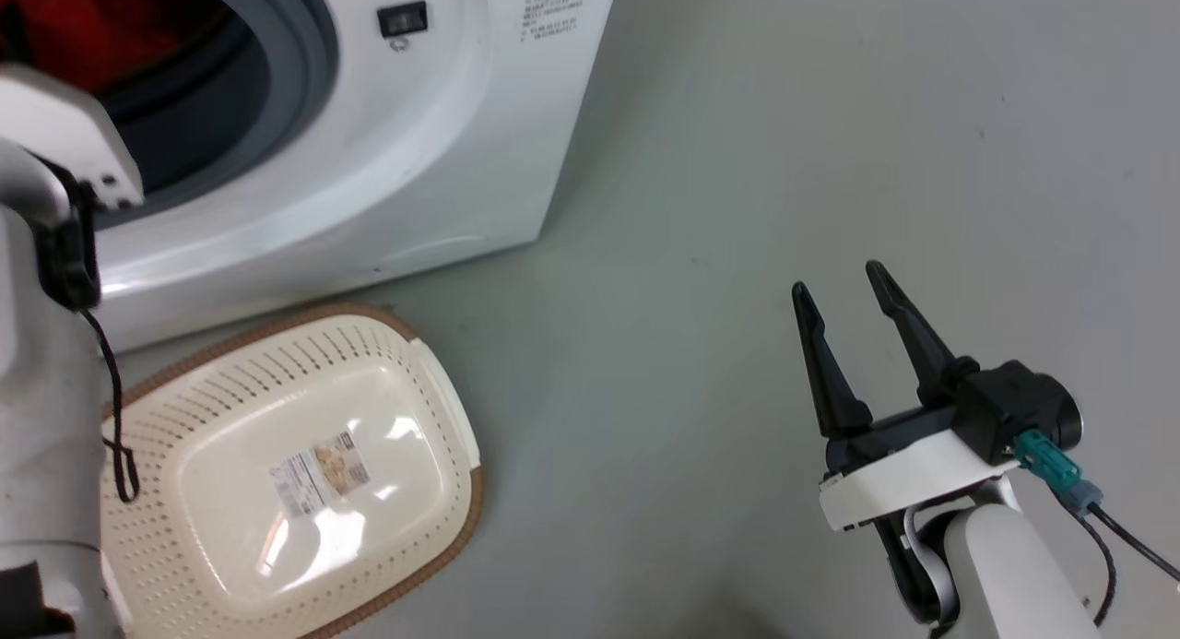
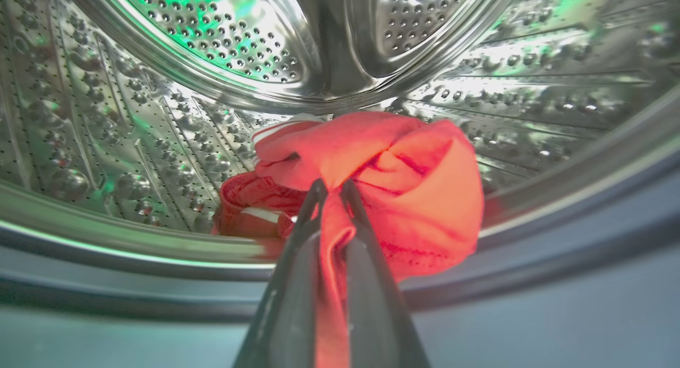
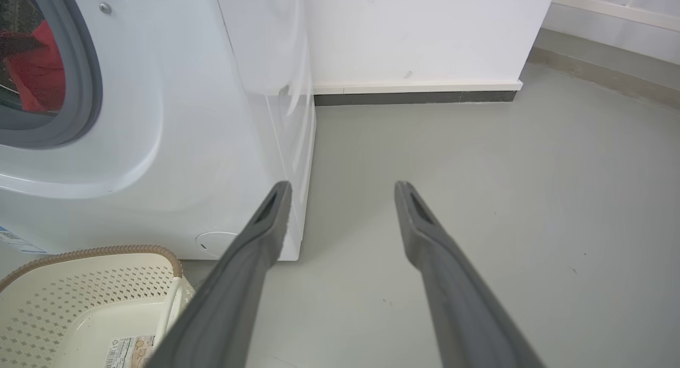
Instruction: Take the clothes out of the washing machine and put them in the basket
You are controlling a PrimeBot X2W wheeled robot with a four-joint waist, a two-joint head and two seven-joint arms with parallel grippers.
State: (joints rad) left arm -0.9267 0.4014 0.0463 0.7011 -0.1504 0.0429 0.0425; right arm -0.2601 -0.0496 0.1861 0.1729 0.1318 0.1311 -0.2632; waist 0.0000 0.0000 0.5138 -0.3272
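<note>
Left gripper [image 2: 332, 187] pinching clothes [image 2: 414, 166] inside washing machine [image 2: 212, 44]; grey floor [image 1: 784, 159].

— Underfoot?
— Smooth grey floor [image 1: 830, 113], faintly speckled.
— Standing on it?
— White washing machine [image 1: 415, 159], up at the head view's left. Cream basket [image 1: 304, 344] with brown rim just beside its base, upright, paper label [image 1: 318, 476] at the bottom.
— Farther back?
— White wall [image 3: 414, 33], dark skirting [image 3: 414, 97] along the floor's edge.
</note>
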